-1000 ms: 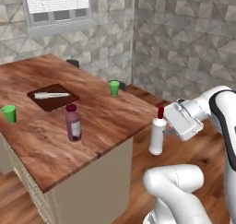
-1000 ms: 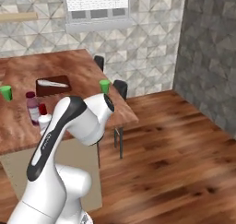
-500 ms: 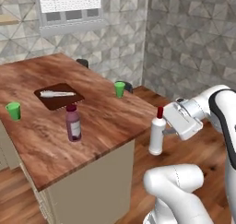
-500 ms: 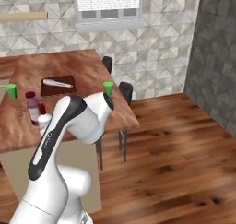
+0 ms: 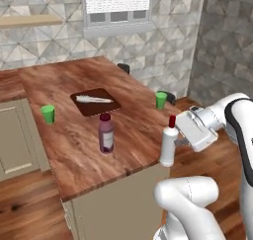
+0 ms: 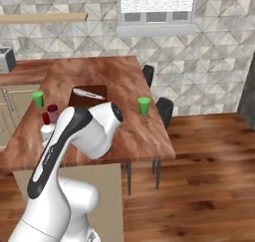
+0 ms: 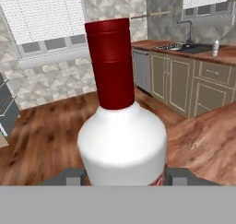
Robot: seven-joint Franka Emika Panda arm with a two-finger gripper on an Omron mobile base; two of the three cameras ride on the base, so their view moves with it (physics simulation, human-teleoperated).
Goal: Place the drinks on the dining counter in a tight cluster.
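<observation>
White bottle [image 5: 167,146] with its red cap [image 5: 172,121] stands upright between the jaws of the gripper [image 5: 179,137], long axis vertical and cap pointing up; the jaws are closed narrowly on its smooth rounded body, and the hand view shows its glossy shoulder [image 7: 122,142] bulging between the two dark fingers [image 7: 73,177] with the cylindrical red cap [image 7: 110,64] rising above. It hangs just off the free edge of the dining counter [image 5: 74,140], a broad slab of reddish-brown wood grain on a cream base. Well out from the jaws on the slab stands the wide dark-purple bottle [image 5: 105,134], upright, its maroon cap on top. Farther away lie a dark brown cutting board [image 5: 95,101] with a pale knife [image 5: 94,99] across it and two small green cups [image 5: 47,114] [image 5: 161,100].
</observation>
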